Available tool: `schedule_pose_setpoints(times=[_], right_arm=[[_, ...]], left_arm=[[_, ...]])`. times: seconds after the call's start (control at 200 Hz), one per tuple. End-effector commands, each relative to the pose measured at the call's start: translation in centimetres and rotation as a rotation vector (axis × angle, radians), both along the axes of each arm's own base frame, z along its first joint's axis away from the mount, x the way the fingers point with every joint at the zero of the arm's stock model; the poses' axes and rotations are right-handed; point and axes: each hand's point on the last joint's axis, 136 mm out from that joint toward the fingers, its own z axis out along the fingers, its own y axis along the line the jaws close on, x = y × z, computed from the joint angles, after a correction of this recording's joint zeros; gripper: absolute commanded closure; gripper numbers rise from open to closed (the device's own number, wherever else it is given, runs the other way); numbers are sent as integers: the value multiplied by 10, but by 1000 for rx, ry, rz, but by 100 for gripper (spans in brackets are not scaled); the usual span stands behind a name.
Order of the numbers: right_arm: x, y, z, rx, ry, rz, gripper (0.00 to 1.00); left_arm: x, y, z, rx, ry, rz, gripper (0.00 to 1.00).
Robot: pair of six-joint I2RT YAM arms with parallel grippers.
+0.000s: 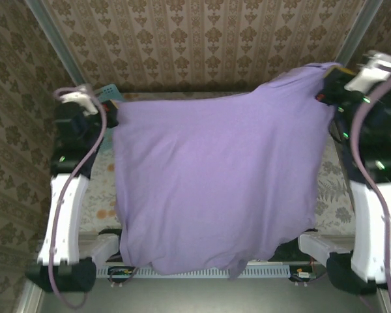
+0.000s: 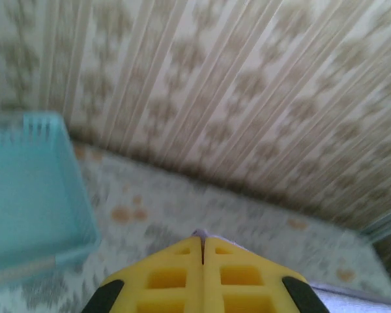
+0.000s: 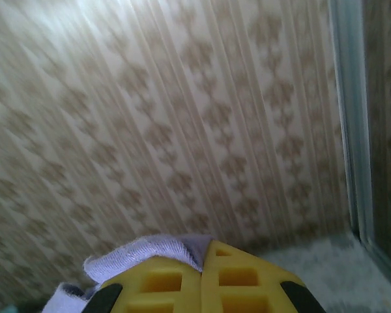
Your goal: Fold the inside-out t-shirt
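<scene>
Risk of a corner slipping free under uneven pull: left gripper (image 2: pixel 202 242) and right gripper (image 3: pixel 205 248) both clamped on thin edges of the soft lavender-purple cloth t-shirt (image 1: pixel 215 182), right corner higher. Held aloft over the floral tabletop (image 1: pixel 332 189), stretched between both arms. Plain face up, lightly creased, lower hem drooping past the near edge.

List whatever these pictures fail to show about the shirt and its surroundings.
- Top view: the t-shirt, held up and spread wide, hides most of the table beneath it and its own far face.
- Left wrist view: the basket is blurred and cut by the left edge.
- Right wrist view: the right gripper hides most of the pinched cloth.
</scene>
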Motion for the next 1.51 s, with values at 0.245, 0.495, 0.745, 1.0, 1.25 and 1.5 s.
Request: schedule_pose_setpoints(times=[0.245, 0.495, 0.745, 1.0, 1.25, 1.5], right_arm=[[156, -12, -194, 29, 330, -68, 100], [239, -12, -275, 60, 486, -61, 100], [295, -12, -297, 60, 526, -55, 100], [330, -25, -310, 75, 547, -64, 100], [334, -20, -291, 63, 522, -32, 39], [287, -11, -248, 73, 542, -7, 21]], left_arm=[[107, -39, -150, 90, 307, 2, 100], [162, -45, -205, 149, 399, 40, 100], [203, -41, -216, 211, 412, 87, 100], [239, -39, -216, 214, 403, 89, 98], [253, -45, -200, 217, 418, 35, 53], [200, -39, -138, 258, 428, 67, 39]])
